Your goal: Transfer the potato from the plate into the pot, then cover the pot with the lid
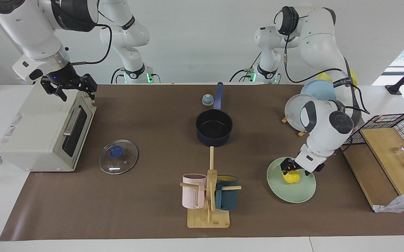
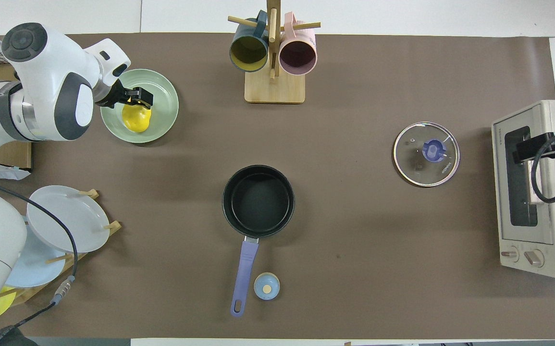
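Brown paper covers the table (image 1: 146, 115) in the facing view. On the mint plate (image 1: 299, 192) lies the potato (image 1: 291, 177), with the left gripper (image 1: 288, 168) low over it, jaws spread, apparently straddling it and not yet clenched. The empty pot (image 1: 214, 127) sits mid-table; the mug rack (image 1: 209, 190) stands off that path. Over the toaster oven (image 1: 44, 131) the right gripper (image 1: 69, 86) waits, released.

Overhead, the glass lid (image 2: 426, 154) lies flat, knob up, near the oven.
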### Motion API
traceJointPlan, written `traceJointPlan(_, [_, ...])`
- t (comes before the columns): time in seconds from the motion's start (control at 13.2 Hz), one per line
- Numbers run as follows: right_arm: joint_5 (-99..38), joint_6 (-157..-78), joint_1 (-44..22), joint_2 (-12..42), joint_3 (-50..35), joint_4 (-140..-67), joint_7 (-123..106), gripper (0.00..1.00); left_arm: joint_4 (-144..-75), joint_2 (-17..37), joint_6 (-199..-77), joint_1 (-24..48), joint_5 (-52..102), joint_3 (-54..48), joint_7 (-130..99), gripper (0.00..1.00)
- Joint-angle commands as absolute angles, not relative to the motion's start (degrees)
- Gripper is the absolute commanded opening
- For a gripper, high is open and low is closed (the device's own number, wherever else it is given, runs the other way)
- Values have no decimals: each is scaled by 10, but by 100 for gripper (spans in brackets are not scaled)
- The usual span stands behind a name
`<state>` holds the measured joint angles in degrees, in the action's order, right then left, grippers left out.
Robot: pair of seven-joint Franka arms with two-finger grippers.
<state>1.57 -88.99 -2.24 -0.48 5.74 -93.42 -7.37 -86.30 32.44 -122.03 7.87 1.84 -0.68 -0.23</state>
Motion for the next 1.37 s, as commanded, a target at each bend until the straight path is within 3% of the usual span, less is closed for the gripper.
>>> traceJointPlan(0.0, [13,-893,-19,-16,54,-946,-91,100,-874,325,-1241,83,9,-2,5,100])
traceJointPlan(0.3, [5,-914,-21,-22,54,-968,-119,100,-901,319,-1256,84,-3,-1,4,99])
traceJointPlan(0.38, [-3,-958,-21,-31,54,-1002,-120,100,-907,318,-1266,84,-3,-1,4,97])
traceJointPlan(0.46, [-9,-1012,-22,-38,54,-1045,-121,100,-907,318,-1265,84,-3,-2,4,87])
traceJointPlan(0.53, [-9,-1044,-32,-33,52,-1062,-124,100,-906,318,-1265,83,-3,-2,4,64])
traceJointPlan(0.61, [-9,-1074,-45,-14,53,-1068,-125,100,-906,318,-1260,84,-3,-2,3,17])
traceJointPlan(0.68, [-9,-1098,-47,11,53,-1068,-125,100,-899,317,-1249,87,-3,-1,2,0])
traceJointPlan(0.91, [-10,-1214,-63,61,51,-1115,-125,100,-857,307,-1188,96,1,-1,-27,0])
traceJointPlan(1.14, [-10,-1295,-60,79,52,-1162,-131,100,-855,216,-1093,102,22,-4,-80,0])
traceJointPlan(1.29, [-10,-1304,-62,98,51,-1161,-132,100,-860,155,-1023,113,51,-4,-114,0])
